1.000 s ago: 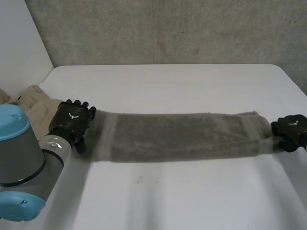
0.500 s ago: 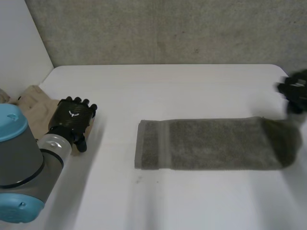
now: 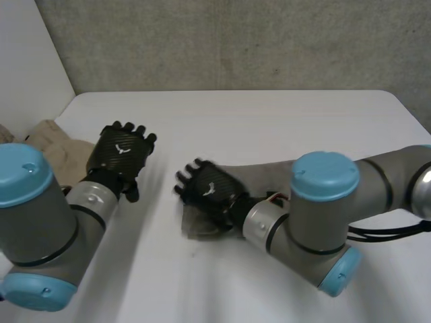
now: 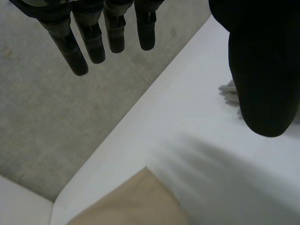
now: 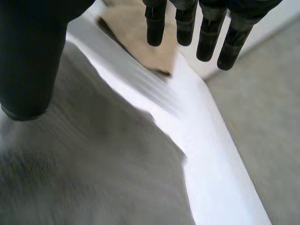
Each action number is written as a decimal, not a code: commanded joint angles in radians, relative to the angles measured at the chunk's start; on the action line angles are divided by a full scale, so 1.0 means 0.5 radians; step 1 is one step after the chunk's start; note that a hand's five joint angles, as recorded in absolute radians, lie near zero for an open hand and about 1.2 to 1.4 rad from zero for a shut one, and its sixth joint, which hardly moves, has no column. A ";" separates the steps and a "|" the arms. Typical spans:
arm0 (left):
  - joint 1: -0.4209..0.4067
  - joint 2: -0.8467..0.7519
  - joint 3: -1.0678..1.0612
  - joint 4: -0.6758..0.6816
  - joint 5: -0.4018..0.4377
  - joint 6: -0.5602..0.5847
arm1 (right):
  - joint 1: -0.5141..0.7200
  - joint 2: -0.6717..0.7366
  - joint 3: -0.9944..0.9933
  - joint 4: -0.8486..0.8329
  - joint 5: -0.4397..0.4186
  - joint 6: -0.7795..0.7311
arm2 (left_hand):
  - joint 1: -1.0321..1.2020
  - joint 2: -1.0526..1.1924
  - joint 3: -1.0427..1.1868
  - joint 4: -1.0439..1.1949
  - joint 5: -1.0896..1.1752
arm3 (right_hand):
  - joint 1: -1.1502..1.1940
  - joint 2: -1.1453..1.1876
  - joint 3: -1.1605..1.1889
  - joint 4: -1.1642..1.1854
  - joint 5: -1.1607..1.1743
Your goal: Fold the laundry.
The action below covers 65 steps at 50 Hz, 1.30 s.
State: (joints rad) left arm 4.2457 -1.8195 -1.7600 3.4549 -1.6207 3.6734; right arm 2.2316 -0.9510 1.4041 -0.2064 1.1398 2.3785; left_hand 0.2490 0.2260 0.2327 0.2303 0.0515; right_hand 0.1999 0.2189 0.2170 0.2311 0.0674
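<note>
Right hand (image 3: 210, 190) had swung across over the towel (image 5: 93, 178), fingers spread, having folded its right end over to the left; left hand (image 3: 121, 156) hung clear, also spread.

You've got a grey terry towel (image 5: 93, 178), fuzzy matt nap; bench (image 3: 269, 121) smooth matt white; tan cloth (image 3: 57, 145) flat-woven, matt; wall (image 3: 236, 40) rough bare concrete.

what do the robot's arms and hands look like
Both arms, the left arm and the right arm, are thick grey tubes with round light-blue caps at the joints and a silvery ring at each wrist. The left hand and right hand are black, with a woven-looking surface and a small white mark on the back.
</note>
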 commanded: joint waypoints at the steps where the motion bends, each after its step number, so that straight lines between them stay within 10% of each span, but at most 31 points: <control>1: -0.207 -0.202 0.234 0.012 0.002 -0.017 | -0.465 -0.352 0.222 0.118 0.162 0.470 | -0.095 -0.049 -0.062 -0.057 -0.048 | -0.051 -0.089 -0.085 -0.113 -0.135; 11: -0.435 -0.451 0.449 0.005 -0.008 -0.076 | -0.938 -0.476 0.692 0.235 0.132 0.511 | -0.089 -0.043 -0.056 -0.051 -0.043 | 0.021 -0.017 -0.013 -0.041 -0.063; 18: -0.435 -0.423 0.415 -0.007 -0.017 -0.079 | -1.113 -0.405 0.748 0.213 0.165 0.247 | -0.095 -0.049 -0.062 -0.057 -0.048 | 2.387 2.349 2.352 2.324 2.303; 21: -0.414 -0.383 0.394 -0.013 -0.020 -0.079 | -1.110 -0.408 0.714 0.158 0.172 0.219 | -0.095 -0.049 -0.062 -0.057 -0.048 | 2.393 2.355 2.359 2.330 2.309; 41: -0.159 -0.064 0.271 -0.010 -0.311 -0.213 | 0.175 -0.148 0.054 0.161 0.248 0.207 | -0.106 -0.060 -0.074 -0.069 -0.060 | 2.393 2.355 2.359 2.330 2.309; 46: -0.180 -0.067 0.289 -0.013 -0.311 -0.284 | 0.163 -0.064 0.023 0.170 0.319 0.265 | -0.106 -0.060 -0.074 -0.069 -0.060 | -0.051 -0.089 -0.085 -0.113 -0.135; 56: -0.367 -0.315 0.467 -0.025 -0.155 -0.444 | -0.413 -0.316 0.063 0.186 0.347 1.142 | -0.065 -0.019 -0.033 -0.028 -0.019 | -0.051 -0.089 -0.085 -0.113 -0.135; 65: -0.481 -0.684 0.731 -0.280 -0.078 -0.704 | -0.484 -0.053 -0.108 0.483 0.248 1.226 | -0.059 -0.013 -0.027 -0.022 -0.013 | -0.051 -0.089 -0.085 -0.113 -0.135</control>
State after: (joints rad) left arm 4.0519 -2.0104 -1.5038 3.4220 -1.6942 3.4266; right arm 2.0184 -1.0871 1.4268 -0.0835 1.2975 2.9652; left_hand 0.2490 0.2230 0.2327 0.2211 0.0515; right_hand 0.2001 0.2163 0.2140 0.2288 0.0670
